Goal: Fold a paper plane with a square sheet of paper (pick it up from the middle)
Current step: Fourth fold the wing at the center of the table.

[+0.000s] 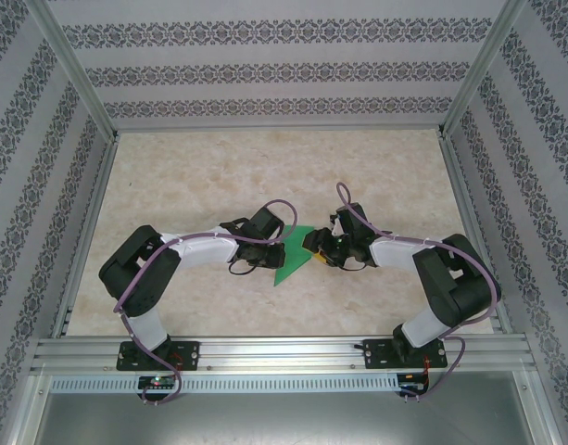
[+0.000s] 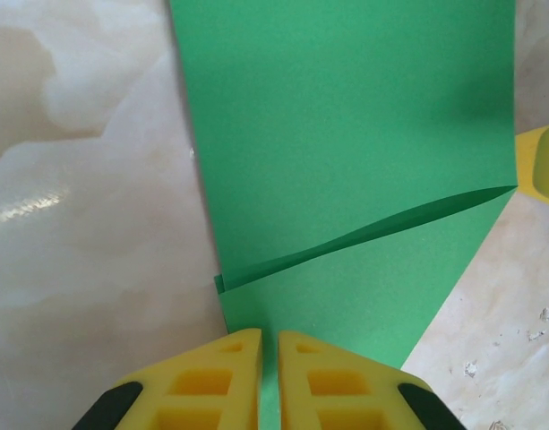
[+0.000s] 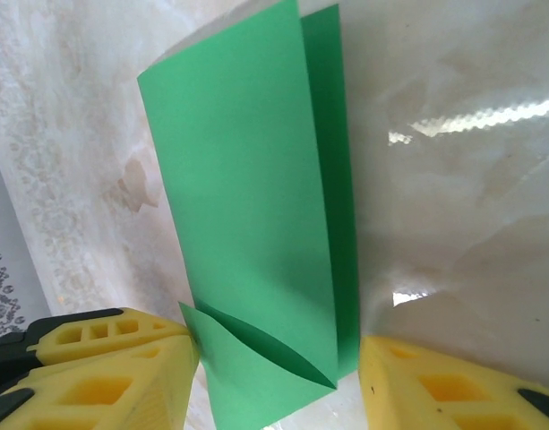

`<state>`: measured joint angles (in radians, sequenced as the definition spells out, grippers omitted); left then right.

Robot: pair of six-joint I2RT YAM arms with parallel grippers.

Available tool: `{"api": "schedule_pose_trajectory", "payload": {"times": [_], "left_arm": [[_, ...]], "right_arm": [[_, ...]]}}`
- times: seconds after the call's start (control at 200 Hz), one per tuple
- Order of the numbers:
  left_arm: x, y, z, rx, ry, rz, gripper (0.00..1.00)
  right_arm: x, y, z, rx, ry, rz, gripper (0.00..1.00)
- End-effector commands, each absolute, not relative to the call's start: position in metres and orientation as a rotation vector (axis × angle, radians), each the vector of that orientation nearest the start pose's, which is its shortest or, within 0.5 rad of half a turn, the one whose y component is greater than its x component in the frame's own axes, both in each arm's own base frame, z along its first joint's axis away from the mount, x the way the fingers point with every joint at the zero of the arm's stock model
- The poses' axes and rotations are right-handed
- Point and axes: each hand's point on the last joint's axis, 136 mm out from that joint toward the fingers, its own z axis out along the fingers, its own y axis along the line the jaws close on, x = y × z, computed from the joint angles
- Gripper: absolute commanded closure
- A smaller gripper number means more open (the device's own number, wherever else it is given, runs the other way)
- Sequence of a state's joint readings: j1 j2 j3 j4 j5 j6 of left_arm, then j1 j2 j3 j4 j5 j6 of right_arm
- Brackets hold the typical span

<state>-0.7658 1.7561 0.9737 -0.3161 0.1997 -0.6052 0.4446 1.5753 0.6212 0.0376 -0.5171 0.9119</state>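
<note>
The paper (image 1: 293,261) lies at the middle of the table (image 1: 191,176), between the two arms, which reach in over it from either side; from above, a green wedge shows between the wrists.

The left gripper (image 2: 269,337) sits at the paper's near edge in its own view; its yellow fingers (image 2: 216,376) are all but closed, with a thin slit between them; green shows through the slit; whether any paper is pinched there cannot be told. Beyond the tips a raised flap edge runs slantwise across the sheet to its right corner.

The right gripper (image 3: 278,348) is released, jaws wide; one finger stands at each long side of the folded paper; the left one touches a small turned-up flap at the bottom, and the right one is just beside the other edge. In this view the paper is doubled lengthwise, a second layer showing along its right side.
</note>
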Motion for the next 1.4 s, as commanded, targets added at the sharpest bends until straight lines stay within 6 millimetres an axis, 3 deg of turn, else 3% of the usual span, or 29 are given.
{"api": "schedule_pose_trajectory", "payload": {"times": [0.0, 0.27, 0.565, 0.804, 1.044, 1.399], "left_arm": [[0.271, -0.3, 0.039, 0.301, 2.771, -0.669, 0.87], [0.271, -0.297, 0.038, 0.287, 2.778, -0.654, 0.87], [0.27, -0.292, 0.05, 0.248, 2.746, -0.663, 0.81], [0.263, -0.283, 0.055, 0.202, 2.746, -0.67, 0.8], [0.255, -0.276, 0.071, 0.172, 2.711, -0.697, 0.76], [0.244, -0.278, 0.077, 0.155, 2.702, -0.695, 0.76]], "right_arm": [[0.279, 0.241, 0.042, 0.333, 2.679, 1.216, 0.48], [0.281, 0.262, 0.05, 0.155, 2.675, 1.279, 0.51], [0.269, 0.258, 0.043, -0.068, 2.743, 1.21, 0.58], [0.274, 0.263, 0.041, -0.085, 2.743, 1.238, 0.63], [0.279, 0.271, 0.05, -0.033, 2.666, 1.349, 0.59], [0.271, 0.274, 0.05, -0.235, 2.654, 1.357, 0.53]]}}
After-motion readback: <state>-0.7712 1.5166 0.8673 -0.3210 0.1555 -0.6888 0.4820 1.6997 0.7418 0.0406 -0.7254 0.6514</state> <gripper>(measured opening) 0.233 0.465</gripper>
